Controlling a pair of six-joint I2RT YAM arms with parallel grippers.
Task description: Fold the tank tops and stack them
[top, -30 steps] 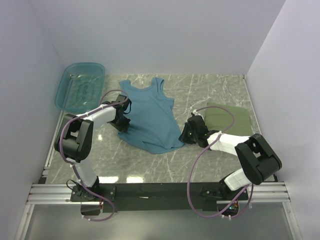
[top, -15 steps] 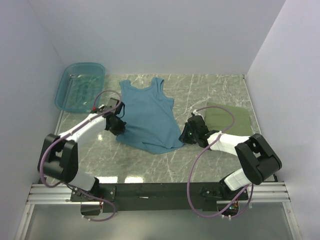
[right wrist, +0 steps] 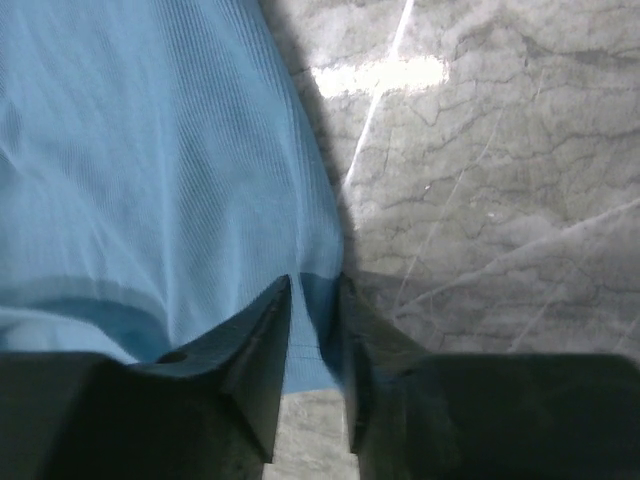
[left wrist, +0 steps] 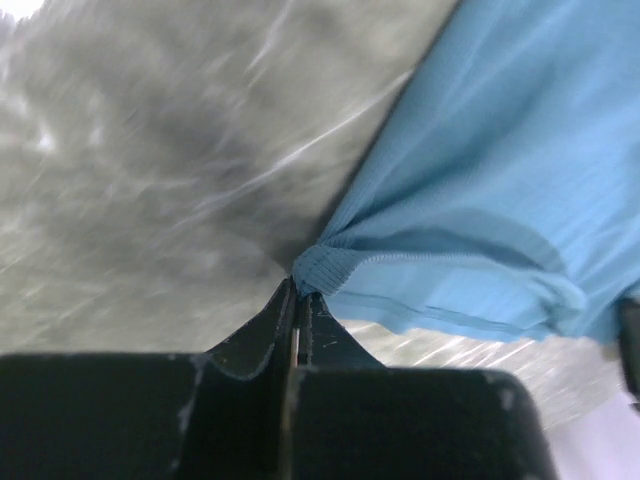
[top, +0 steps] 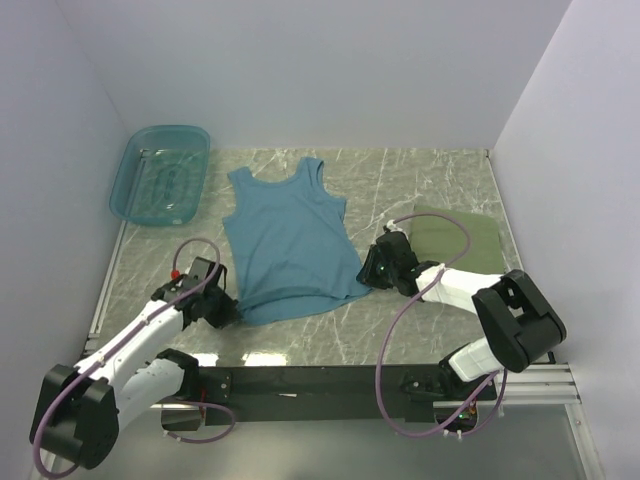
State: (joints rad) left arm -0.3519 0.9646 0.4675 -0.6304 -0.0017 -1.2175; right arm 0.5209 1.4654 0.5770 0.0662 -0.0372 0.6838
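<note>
The plain teal-blue tank top (top: pixel 285 235) lies spread flat in the middle of the table, straps toward the far side. My left gripper (top: pixel 226 308) is shut on its near-left hem corner; the left wrist view shows the fingers (left wrist: pixel 298 290) pinched on the bunched hem of the top (left wrist: pixel 480 180). My right gripper (top: pixel 373 268) is at the near-right hem corner. In the right wrist view its jaws (right wrist: pixel 315 285) stand a little apart with the corner of the top (right wrist: pixel 150 150) between them. The olive green tank top (top: pixel 462 240) lies folded at the right. The striped one is out of view.
A translucent teal plastic basin (top: pixel 160 172) stands at the far left corner. White walls close in the table on three sides. The marble tabletop (top: pixel 430 180) shows around the shirts.
My left gripper has pulled the near-left hem corner toward me and to the left, drawing the teal top out flat and straight. The right arm has not moved.
</note>
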